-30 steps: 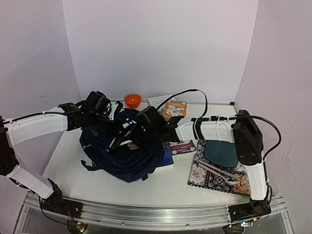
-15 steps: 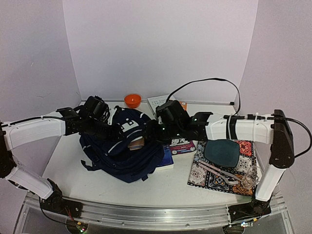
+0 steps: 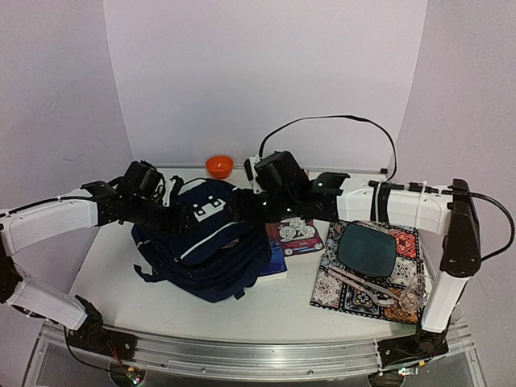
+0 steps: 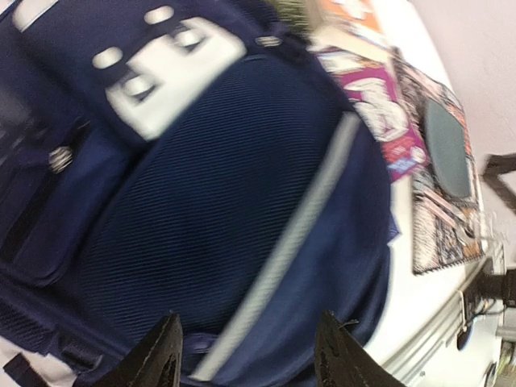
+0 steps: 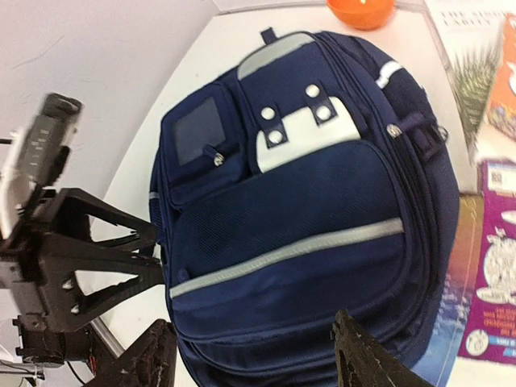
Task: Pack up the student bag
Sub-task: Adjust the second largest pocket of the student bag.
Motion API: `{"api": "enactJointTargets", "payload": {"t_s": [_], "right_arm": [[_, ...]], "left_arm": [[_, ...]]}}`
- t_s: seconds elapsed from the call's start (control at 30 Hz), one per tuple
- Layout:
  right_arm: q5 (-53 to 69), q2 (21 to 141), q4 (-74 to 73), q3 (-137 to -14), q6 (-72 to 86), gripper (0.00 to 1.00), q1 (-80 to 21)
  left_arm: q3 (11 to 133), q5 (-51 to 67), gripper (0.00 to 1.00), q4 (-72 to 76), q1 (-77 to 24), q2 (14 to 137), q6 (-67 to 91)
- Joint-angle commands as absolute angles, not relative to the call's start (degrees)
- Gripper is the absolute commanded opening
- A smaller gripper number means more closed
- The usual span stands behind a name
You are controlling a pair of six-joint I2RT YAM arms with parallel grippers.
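The left gripper (image 4: 251, 359) has its fingers spread, holding nothing; the student bag (image 4: 234, 210) fills the blurred view just beyond them, its edges cut off. The right gripper (image 5: 258, 359) is spread too, only its fingertips showing, the bag lying just ahead of them.

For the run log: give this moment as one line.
student bag: flat on table | left gripper: open, empty | right gripper: open, empty
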State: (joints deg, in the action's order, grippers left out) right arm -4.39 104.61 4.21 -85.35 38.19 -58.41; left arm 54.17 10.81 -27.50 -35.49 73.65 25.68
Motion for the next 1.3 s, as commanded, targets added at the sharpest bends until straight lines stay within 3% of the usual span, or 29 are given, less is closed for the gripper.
{"api": "enactJointTargets", "payload": {"t_s": [0.0, 0.43, 0.9, 1.27], "right_arm": [[-2.76, 109.06, 1.17, -91.54, 32.22, 0.71, -58.39], [1.19, 117.11, 0.09, -96.64, 28.31, 0.73, -58.43], [-2.62, 118.77, 0.09, -90.64, 30.31, 0.70, -58.50], [-4.57, 120.17, -1.49, -88.35, 32.49, 0.68, -58.42]], "left_arm": [[49.85, 12.59, 0.58, -28.35, -29.93, 72.31, 27.42], [43.79, 23.53, 0.55, -16.88, -22.96, 78.00, 34.34], [42.26, 21.35, 0.54, -15.83, -21.88, 82.78, 35.91], [45.61, 12.41, 0.55, -23.18, -21.70, 81.60, 32.13]]}}
